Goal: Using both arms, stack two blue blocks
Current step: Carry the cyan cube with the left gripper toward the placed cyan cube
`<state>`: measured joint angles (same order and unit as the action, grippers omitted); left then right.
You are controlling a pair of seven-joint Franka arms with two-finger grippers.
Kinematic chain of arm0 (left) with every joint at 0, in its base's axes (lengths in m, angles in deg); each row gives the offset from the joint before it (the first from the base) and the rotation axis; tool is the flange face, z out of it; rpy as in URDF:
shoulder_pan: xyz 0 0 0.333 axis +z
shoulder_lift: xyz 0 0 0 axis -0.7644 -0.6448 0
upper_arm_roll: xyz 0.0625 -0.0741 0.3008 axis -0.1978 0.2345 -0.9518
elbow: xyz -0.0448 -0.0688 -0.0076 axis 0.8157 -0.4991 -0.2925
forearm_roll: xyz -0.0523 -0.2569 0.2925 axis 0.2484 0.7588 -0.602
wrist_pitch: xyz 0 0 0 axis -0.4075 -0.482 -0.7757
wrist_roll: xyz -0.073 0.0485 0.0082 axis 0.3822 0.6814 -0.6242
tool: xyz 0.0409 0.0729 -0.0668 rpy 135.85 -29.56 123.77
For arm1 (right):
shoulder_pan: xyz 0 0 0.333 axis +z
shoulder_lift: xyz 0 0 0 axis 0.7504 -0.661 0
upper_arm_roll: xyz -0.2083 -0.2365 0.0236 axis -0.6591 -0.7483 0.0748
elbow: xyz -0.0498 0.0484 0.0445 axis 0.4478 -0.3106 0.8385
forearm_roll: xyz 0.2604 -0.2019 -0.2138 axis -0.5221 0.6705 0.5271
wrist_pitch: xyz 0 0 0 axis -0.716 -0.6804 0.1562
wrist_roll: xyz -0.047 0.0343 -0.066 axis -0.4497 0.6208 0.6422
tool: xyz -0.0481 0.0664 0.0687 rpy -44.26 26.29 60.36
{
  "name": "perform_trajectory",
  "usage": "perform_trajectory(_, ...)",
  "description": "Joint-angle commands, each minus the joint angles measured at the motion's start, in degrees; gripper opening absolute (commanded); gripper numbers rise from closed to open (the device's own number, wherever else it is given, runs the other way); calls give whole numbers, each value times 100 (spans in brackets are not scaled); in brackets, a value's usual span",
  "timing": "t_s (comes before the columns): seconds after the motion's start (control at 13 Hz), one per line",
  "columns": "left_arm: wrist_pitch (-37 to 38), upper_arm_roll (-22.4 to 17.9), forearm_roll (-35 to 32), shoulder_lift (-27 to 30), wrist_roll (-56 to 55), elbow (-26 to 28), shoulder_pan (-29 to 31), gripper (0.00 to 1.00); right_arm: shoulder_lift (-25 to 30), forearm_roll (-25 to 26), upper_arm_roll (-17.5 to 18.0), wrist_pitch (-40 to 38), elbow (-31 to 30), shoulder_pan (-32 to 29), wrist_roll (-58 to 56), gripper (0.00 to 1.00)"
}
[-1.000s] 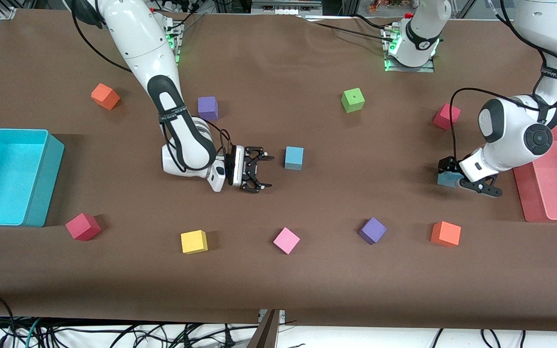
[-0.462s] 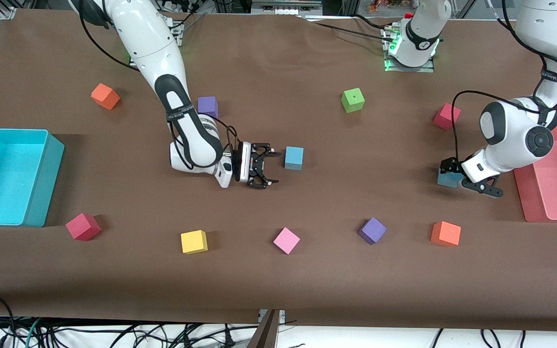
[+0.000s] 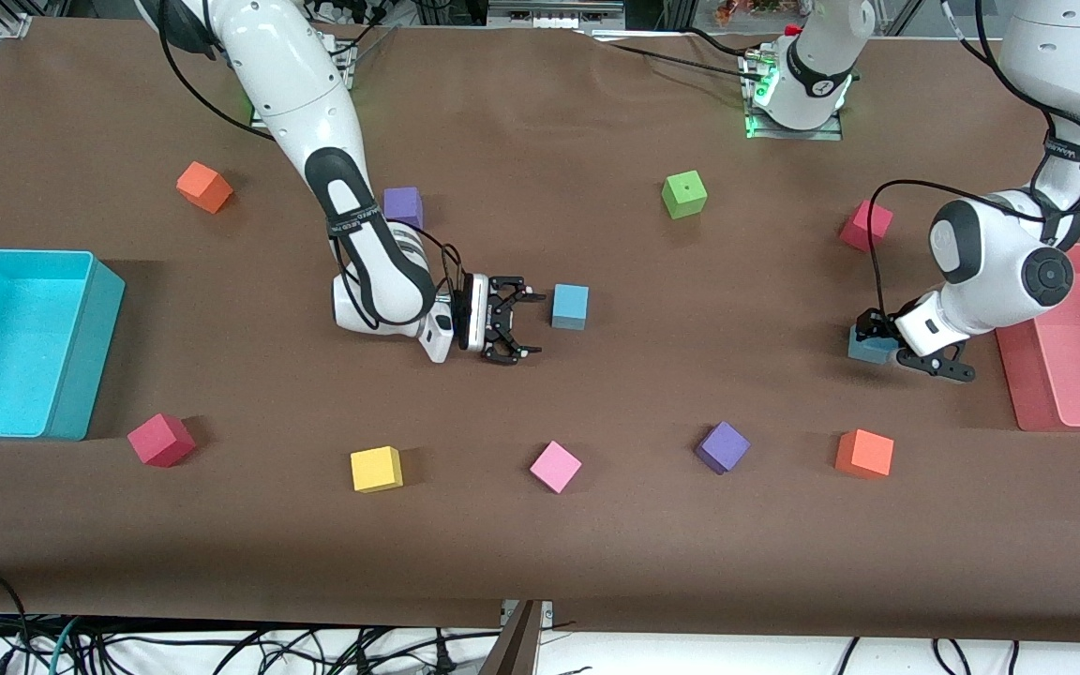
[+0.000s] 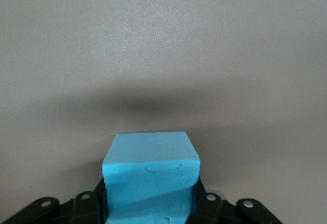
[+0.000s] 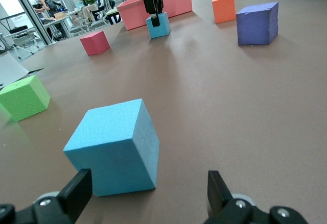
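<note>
One blue block [image 3: 570,306] sits mid-table. My right gripper [image 3: 517,328] is open and lies low beside it, toward the right arm's end. In the right wrist view the block [image 5: 115,150] is just ahead of the open fingers [image 5: 76,191], nearer one finger, not between them. My left gripper [image 3: 880,339] is shut on the second blue block [image 3: 866,349], low at the table near the red bin. In the left wrist view this block [image 4: 150,173] fills the gap between the fingers. It also shows far off in the right wrist view [image 5: 158,25].
A turquoise bin [image 3: 20,253] stands at the right arm's end and a red bin [image 3: 1027,394] at the left arm's end. Scattered cubes: purple [image 3: 402,208], green [image 3: 684,194], pink [image 3: 555,466], purple [image 3: 722,446], orange [image 3: 864,453], yellow [image 3: 376,469], red [image 3: 866,225].
My right gripper has moved closer to the mid-table blue block, still open. My left gripper has shifted only slightly with its block.
</note>
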<state>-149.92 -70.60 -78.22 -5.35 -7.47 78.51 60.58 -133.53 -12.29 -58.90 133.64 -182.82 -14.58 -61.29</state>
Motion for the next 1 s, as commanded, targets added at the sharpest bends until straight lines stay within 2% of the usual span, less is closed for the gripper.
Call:
perform_trajectory(0.0, 340, 27, 178, 45, 85, -106, 43, 14, -17, -143, 17, -28, 3, 14, -162, 100)
perform_trajectory(0.31, 2394, 26, 187, 124, 7, -1167, 43, 14, -34, -143, 17, -28, 3, 14, -171, 100)
perform_trajectory(0.54, 3617, 97, 178, 256, -467, -1959, -35, 14, -34, -143, 17, -28, 3, 14, -188, 100)
perform_trajectory(0.77, 4401, 595, 161, 327, -1187, -2566, -150, 15, -43, -152, 17, -28, 3, 23, -206, 100)
perform_trajectory(0.92, 4420, 1062, 108, 318, -1714, -2804, -167, 16, -61, -239, 17, -28, 3, 58, -215, 100)
